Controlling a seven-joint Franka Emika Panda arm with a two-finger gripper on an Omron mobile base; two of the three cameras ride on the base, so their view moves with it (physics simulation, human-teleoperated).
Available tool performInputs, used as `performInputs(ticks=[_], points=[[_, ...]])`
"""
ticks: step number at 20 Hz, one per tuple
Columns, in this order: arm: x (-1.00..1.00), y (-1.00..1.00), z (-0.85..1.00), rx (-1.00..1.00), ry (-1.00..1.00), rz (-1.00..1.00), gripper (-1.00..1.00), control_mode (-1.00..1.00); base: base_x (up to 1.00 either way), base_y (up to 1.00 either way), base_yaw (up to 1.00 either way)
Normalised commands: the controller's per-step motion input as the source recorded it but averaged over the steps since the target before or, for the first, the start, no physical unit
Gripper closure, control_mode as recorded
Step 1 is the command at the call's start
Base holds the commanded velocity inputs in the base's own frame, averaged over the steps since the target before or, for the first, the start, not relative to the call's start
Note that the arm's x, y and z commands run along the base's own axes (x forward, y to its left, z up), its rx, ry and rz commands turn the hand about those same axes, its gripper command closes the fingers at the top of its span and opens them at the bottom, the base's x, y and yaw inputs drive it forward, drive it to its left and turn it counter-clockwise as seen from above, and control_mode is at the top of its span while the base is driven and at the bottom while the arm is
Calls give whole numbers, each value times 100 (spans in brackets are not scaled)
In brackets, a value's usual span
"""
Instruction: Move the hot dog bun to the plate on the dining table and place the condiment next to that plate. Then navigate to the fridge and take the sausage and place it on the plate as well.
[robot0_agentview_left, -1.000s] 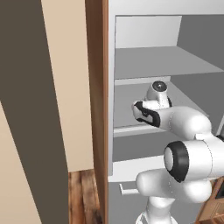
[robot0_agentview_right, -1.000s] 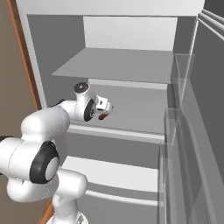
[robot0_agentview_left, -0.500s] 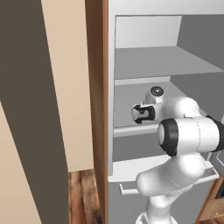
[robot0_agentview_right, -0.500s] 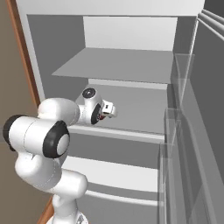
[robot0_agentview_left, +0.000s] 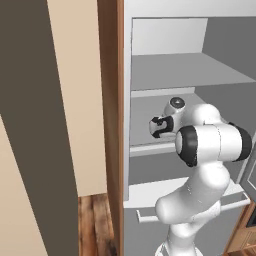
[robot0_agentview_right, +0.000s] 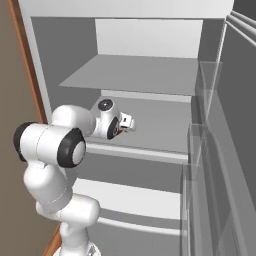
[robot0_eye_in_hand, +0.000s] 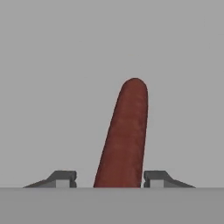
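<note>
Reaching into: the fridge, whose door stands open, with the white arm bent at the elbow and the hand over the middle shelf.
Gripper: its two dark tips sit either side of the near end of the sausage, one to the left and one to the right, each just beside it; a clear gap remains on the left and a thin one on the right, so the jaws are not clamped on it but merely straddling it.
Sausage: a dark red-brown cylinder lying on the pale grey shelf, running from between the tips away toward the far wall, leaning slightly to the right in the hand view, with its rounded far end free.
Gripper in the base views: the hand points toward the left inner wall of the fridge in the left base view; in the right base view it hangs just above the middle shelf, near its front edge.
Fridge interior: grey walls, an upper shelf above the hand, and clear door bins at the right.
Left of the fridge: a reddish-brown wooden panel, then a beige wall.
Floor: wood planks at the lower left.
</note>
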Motion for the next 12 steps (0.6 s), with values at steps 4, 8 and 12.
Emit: performInputs(ticks=[4, 8, 12], points=[[-14, 0, -37, 0, 0, 0, 100, -100, 0, 0, 0], [-87, 0, -1, 0, -23, 0, 100, -100, 0, 0, 0], [-94, -3, 64, 0, -23, 0, 100, -100, 0, 0, 0]])
